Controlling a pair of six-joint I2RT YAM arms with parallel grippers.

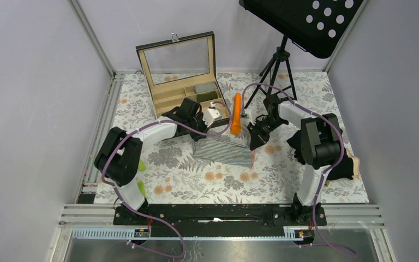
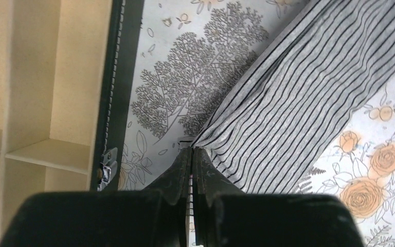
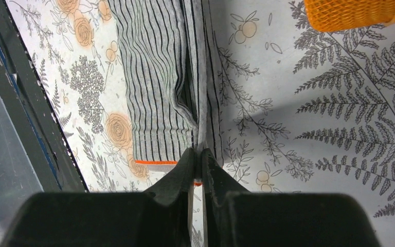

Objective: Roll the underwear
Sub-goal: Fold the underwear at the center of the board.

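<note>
Overhead, the pinstriped underwear (image 1: 223,153) lies flat on the floral surface (image 1: 185,180) between the arms, with the left claw (image 1: 197,132) and right claw (image 1: 252,141) at its far corners. The left wrist view shows that claw pinched together on a thin cloth corner. The right wrist view shows its claw clamped on a raised fold near the orange hem (image 3: 155,162). The cloth looks light, limp and likely to bunch, so edges seem the best hold

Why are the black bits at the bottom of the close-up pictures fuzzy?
Left wrist view: the left end effector is close to the lens, so blurry; the striped underwear is sharp. Right wrist view: the right end effector blurs likewise.
</note>
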